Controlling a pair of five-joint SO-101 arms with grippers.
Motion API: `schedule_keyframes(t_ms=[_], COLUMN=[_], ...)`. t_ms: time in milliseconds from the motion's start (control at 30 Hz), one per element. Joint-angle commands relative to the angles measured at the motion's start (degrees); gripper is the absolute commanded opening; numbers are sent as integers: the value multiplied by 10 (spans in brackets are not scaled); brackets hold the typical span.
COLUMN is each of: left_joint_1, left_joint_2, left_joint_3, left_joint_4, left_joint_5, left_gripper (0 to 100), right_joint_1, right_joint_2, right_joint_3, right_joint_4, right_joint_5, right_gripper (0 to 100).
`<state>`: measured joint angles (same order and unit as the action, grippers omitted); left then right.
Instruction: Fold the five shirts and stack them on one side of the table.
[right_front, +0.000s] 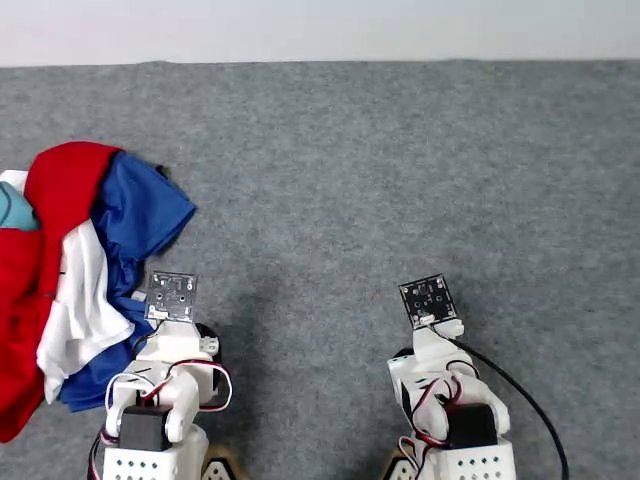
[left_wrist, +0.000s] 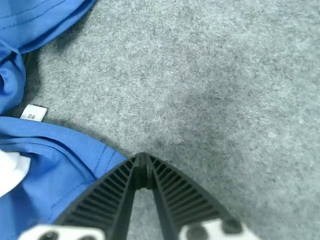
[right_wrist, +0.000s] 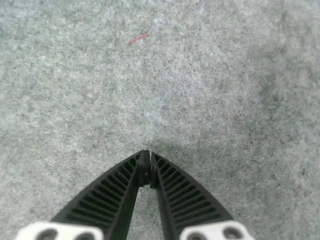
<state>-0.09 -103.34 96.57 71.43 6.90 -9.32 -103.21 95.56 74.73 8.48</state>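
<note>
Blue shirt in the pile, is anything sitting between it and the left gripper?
Nothing visible does. The left gripper is shut over the bare grey mat, and the blue shirt lies with its hem right beside the gripper's tip, no other object between them.

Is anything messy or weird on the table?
Yes. The shirts lie in a crumpled, tangled heap at the table's left edge, red, white and blue mixed, none folded. A tiny red thread also lies loose on the table ahead of the right tool.
</note>
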Motion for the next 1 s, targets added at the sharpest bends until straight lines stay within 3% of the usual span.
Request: schedule_keyframes(t_ms=[0,367,667,800,967], left_joint_1=[-3,-1,-5,-3,-6], left_joint_2=[-5,-5,-4,-1,20], left_joint_3=[-1,-2,-89,-165,-262], left_joint_4=[4,0,-89,-76,0], left_joint_5=[5,4,-4,-8,-40], left_gripper=[3,5,5,32,115], right_joint_1=[5,5,5,5,5], right_joint_2=[-7,-7,-7,-7,-7], right_joint_3=[9,9,9,9,9], right_joint_4=[1,1,1,1,1], right_joint_5=[6,6,6,6,6], right_gripper=[9,9,9,9,9])
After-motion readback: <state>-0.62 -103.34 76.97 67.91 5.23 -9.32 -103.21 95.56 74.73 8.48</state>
